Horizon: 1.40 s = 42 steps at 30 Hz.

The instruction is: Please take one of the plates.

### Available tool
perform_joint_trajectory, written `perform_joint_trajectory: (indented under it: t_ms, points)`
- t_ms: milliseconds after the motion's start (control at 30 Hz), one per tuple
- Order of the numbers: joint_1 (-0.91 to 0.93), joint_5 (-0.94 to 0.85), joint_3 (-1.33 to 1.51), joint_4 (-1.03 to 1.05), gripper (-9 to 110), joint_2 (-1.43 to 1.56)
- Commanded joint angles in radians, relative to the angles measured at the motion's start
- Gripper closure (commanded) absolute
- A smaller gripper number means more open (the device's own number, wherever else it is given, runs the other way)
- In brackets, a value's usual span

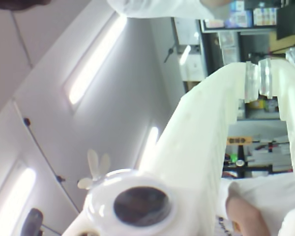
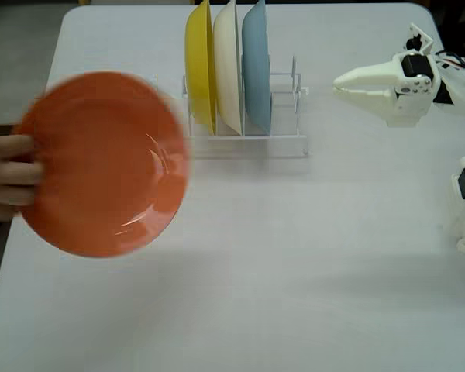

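Plate (image 2: 101, 163), orange, round, motion-blurred, is at the tabletop's left edge in the fixed view, tilted face-up toward the camera, with a person's hand (image 2: 8, 178) gripping its left rim from off the table. It is held above the tabletop, not resting on it.

Progress, as a judgement: the plate is out of the rack and in a human hand, so either the handover is done or the person is just bringing the plate in. Frames alone don't settle it. The arm isn't carrying anything now.

Dish rack (image 2: 283, 116), white wire, stands near the tabletop's far edge, middle. It holds three upright plates side by side: yellow plate (image 2: 199, 62), white plate (image 2: 227, 66), light blue plate (image 2: 256, 66), left to right. Slots to the right of the blue one are empty.

Gripper (image 2: 339, 80) is at the right side of the tabletop, pointing left toward the rack's right end, near it but not touching. Fingers look closed together to a point, with nothing between them. The plate is well apart from the gripper, across the whole rack on the opposite side of the table.

Wrist view points upward: ceiling lights, shelving, white arm body (image 1: 196, 147). No plate or tabletop in it, and the fingertips aren't clearly readable there.
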Motion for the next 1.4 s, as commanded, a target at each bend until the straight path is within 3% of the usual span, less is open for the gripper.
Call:
perform_joint_trajectory:
  t_ms: [0,867,1367]
  points:
    - [-0.005,0.006,0.051,0.002,102,0.098]
    - [0.061,0.143,0.604,0.273,102,0.495]
    - [0.081,0.164,0.818,0.227,102,0.541]
